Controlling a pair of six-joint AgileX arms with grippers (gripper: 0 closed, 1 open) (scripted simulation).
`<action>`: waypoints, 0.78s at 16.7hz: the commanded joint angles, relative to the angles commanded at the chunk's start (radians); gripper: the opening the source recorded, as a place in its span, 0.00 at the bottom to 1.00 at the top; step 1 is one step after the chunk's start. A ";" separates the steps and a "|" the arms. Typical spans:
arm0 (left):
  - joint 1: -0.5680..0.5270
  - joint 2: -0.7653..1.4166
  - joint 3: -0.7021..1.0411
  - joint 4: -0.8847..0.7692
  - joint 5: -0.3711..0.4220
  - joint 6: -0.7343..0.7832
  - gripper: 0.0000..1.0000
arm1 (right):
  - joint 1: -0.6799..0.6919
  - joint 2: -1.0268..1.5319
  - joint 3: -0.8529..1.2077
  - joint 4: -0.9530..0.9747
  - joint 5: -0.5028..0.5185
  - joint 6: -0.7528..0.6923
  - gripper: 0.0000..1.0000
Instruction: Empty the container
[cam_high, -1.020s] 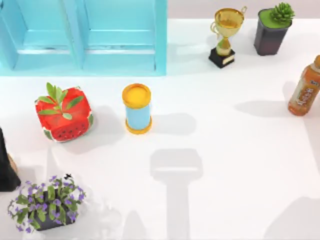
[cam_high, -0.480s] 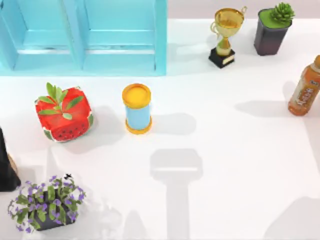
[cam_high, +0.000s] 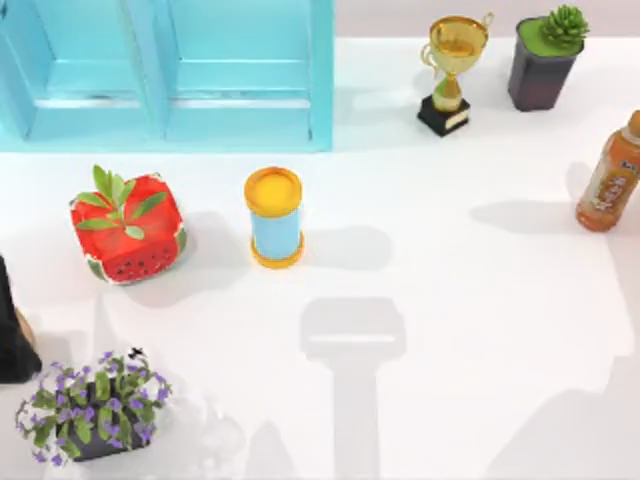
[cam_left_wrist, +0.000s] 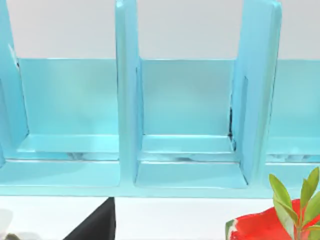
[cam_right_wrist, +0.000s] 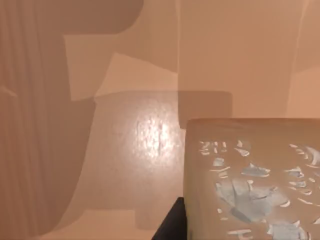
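The container (cam_high: 273, 216) is a light blue cylinder with a yellow-orange rim and base. It stands upright near the middle of the table, with nothing touching it. Its top shows a flat yellow-orange face, and I cannot tell what is inside. The left wrist view faces the turquoise shelf (cam_left_wrist: 127, 100) from low over the table. In the right wrist view there is a tan surface and a tan box with pale blue flecks (cam_right_wrist: 255, 180).
A turquoise shelf unit (cam_high: 165, 75) spans the back left. Left of the container sits a watermelon-patterned pot (cam_high: 128, 230); a purple-flowered plant (cam_high: 92, 405) and a black object (cam_high: 12, 335) are front left. A trophy (cam_high: 452, 72), a succulent pot (cam_high: 545, 58) and a tea bottle (cam_high: 610, 175) stand at the right.
The shadow at the table's front right corner has spread to the left. No object on the table has moved.
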 joint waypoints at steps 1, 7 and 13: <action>0.000 0.000 0.000 0.000 0.000 0.000 1.00 | 0.000 -0.008 0.039 -0.060 0.000 -0.002 0.00; 0.000 0.000 0.000 0.000 0.000 0.000 1.00 | 0.001 -0.078 0.250 -0.339 0.001 -0.004 0.00; 0.000 0.000 0.000 0.000 0.000 0.000 1.00 | 0.005 -0.080 0.262 -0.350 0.001 -0.001 0.00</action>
